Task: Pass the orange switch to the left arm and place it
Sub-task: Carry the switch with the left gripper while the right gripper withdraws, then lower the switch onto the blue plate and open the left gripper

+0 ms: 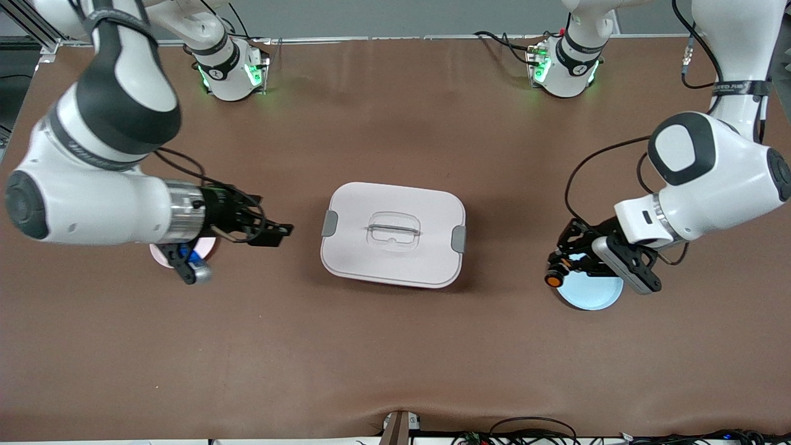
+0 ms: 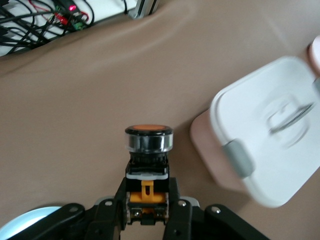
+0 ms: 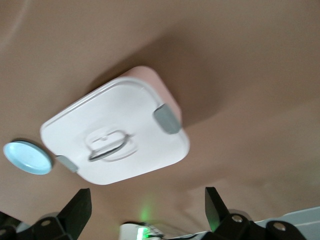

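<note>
The left pincer [image 1: 559, 272] is clamped on the orange switch [image 1: 554, 279], holding it up over the edge of the pale blue plate [image 1: 593, 295] at the left arm's end of the brown counter [image 1: 395, 346]. In the left wrist view the switch [image 2: 148, 165] sits gripped by its black and orange body between the two fingers [image 2: 174, 207], its orange cap and chrome ring sticking out past the fingertips, with a sliver of the blue plate [image 2: 25, 222] showing beside the pincer.

The white box [image 1: 393, 233] lies in the middle of the counter, lid on, grey latches at both ends and a clear recessed handle on top. It is well apart from the switch and from both pincers.

The right pincer [image 1: 272, 233] hangs over the counter between the pink plate [image 1: 204, 248] and the box, pointing toward the box. Its fingers [image 3: 75, 210] stand wide apart in the right wrist view with nothing between them, and the box [image 3: 115, 132] and the blue plate [image 3: 27, 157] show past them
</note>
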Robot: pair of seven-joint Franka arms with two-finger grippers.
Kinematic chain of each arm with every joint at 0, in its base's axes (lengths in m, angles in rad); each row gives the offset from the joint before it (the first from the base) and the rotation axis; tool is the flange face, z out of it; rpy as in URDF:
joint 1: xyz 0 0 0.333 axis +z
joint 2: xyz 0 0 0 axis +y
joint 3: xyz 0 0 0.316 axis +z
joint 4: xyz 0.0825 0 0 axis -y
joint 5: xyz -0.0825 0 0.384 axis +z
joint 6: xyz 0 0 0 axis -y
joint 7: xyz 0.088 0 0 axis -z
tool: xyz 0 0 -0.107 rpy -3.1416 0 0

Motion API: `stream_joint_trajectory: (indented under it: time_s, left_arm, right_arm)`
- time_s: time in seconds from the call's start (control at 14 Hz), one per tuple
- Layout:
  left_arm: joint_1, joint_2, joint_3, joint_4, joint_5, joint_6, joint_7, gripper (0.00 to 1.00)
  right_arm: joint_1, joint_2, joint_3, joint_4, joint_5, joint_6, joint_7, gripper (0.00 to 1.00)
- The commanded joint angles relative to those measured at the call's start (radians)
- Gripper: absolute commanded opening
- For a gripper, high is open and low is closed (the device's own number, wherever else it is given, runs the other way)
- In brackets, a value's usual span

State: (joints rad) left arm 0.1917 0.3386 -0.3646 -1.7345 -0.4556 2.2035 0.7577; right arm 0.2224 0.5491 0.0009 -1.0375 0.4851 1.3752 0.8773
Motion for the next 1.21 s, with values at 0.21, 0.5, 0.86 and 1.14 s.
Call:
stream_joint_trajectory:
  time_s: [0.21, 0.5, 0.86, 1.14]
  left_arm:
    - [0.066, 0.094, -0.011, 0.020, 0.199, -0.007, 0.213, 0.00]
    - [0.086, 0.126, -0.010, 0.018, 0.339, -0.002, 0.325, 0.00]
    - [0.078, 0.184, -0.011, 0.016, 0.566, 0.036, 0.359, 0.00]
    - [0.074, 0.215, -0.011, 0.009, 0.660, 0.042, 0.466, 0.00]
  right_arm:
    - [-0.121, -0.061, 0.016, -0.007, -0.198, -0.174, -0.360, 1.00]
    - [-0.175, -0.093, 0.016, -0.012, -0.325, -0.220, -0.595, 1.00]
    - [-0.212, -0.109, 0.016, -0.013, -0.437, -0.242, -0.782, 1.00]
    - [-0.205, -0.107, 0.021, -0.024, -0.522, -0.240, -0.827, 1.00]
